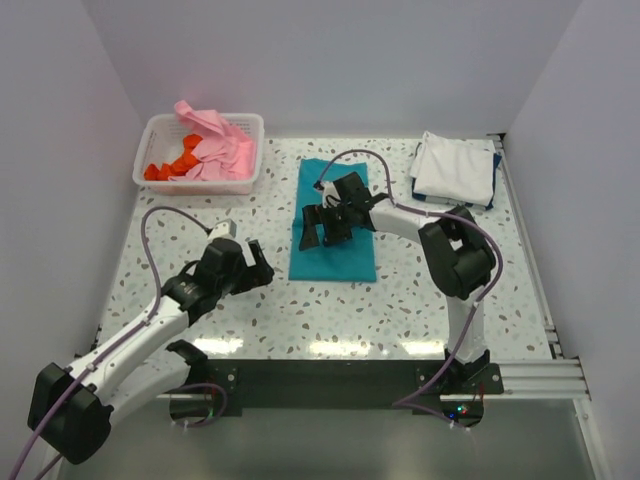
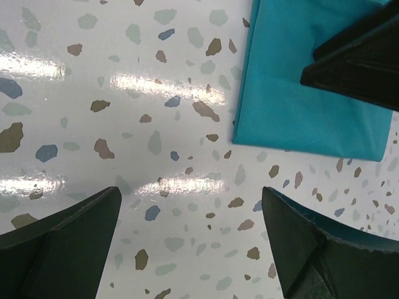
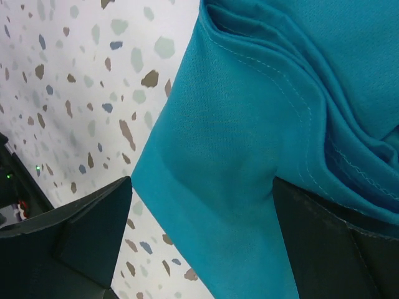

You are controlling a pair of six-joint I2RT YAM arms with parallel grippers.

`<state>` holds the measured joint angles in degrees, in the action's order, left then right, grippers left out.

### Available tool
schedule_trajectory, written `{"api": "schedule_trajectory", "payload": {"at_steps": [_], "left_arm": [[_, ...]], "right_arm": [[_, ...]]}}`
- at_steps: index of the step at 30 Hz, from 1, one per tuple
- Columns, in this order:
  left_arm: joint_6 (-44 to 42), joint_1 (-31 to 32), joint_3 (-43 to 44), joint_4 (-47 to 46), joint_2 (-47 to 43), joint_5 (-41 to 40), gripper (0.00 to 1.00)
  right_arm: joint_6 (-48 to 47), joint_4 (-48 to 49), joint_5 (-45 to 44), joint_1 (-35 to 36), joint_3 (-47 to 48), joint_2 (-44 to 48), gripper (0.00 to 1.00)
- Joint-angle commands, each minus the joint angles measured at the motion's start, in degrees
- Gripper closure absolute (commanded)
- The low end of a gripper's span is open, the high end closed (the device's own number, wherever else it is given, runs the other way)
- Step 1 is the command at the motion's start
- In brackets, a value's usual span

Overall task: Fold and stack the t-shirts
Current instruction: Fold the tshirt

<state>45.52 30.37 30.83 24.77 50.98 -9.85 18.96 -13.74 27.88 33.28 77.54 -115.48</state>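
The teal shirt [image 1: 335, 262] lies folded in a strip mid-table [image 1: 400, 310]. The right gripper [image 1: 325, 230] hangs over its left edge, jaws wide apart and empty, though contact with the cloth is hard to judge. The left gripper [image 1: 266, 265], also spread and empty, sits over bare table near the shirt's near left corner. Pink shirts [image 1: 225, 150] and an orange-red shirt [image 1: 168, 168] fill the basket [image 1: 200, 184] at the far left corner. A white shirt [image 1: 452, 165] tops a dark blue one [image 1: 494, 180] far right.

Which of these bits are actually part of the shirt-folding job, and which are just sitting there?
Part of the job: teal t-shirt, flat mid-table; pink shirt and orange-red shirt, heaped far left; folded stack, white over dark blue, far right.
Just there: white slatted basket holding the heap; speckled table.
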Motion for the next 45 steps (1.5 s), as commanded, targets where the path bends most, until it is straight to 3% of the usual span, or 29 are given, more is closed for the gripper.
{"api": "schedule_trajectory", "payload": {"at_steps": [1, 8, 12, 15, 23, 28, 32, 33, 36, 45], "left_arm": [[1.0, -0.4, -0.6, -1.5, -0.2, 1.0, 0.00], [0.5, -0.4, -0.7, -4.6, 2.8, 3.3, 0.00], [0.4, -0.4, -0.2, -6.4, 5.5, 4.4, 0.00], [-0.1, -0.4, 0.5, -8.3, 7.6, 5.7, 0.00], [-1.5, -0.3, 1.5, -17.2, 16.3, 9.6, 0.00], [-2.2, -0.3, 4.1, -22.6, 23.4, 13.3, 0.11], [-2.9, -0.3, 5.6, -23.9, 28.6, 13.8, 0.27], [-2.9, -0.3, 6.2, -23.9, 29.3, 13.5, 0.38], [-3.4, -0.3, 6.6, -26.6, 31.9, 13.5, 0.55], [-3.6, -0.3, 7.2, -28.2, 36.7, 12.8, 0.66]], "right_arm": [[-2.0, 1.3, -1.2, -1.7, 4.8, -2.0, 0.01], [-3.6, -2.3, -0.9, -2.4, 8.5, -2.1, 0.01], [-2.8, -4.2, -3.9, -2.3, 8.0, 2.9, 0.01], [1.2, -2.8, -10.3, -3.0, 4.0, 7.0, 0.01], [8.6, 1.3, -17.0, -8.6, -16.2, 27.0, 0.01], [10.5, -0.3, -21.8, -9.9, -26.1, 36.3, 0.01], [10.2, -4.0, -23.5, -10.2, -28.7, 41.6, 0.01], [10.1, -4.5, -23.5, -10.2, -29.0, 43.1, 0.01], [10.0, -4.3, -23.4, -10.2, -31.0, 45.9, 0.01], [10.0, -3.5, -23.5, -10.2, -33.0, 46.4, 0.01]]}}
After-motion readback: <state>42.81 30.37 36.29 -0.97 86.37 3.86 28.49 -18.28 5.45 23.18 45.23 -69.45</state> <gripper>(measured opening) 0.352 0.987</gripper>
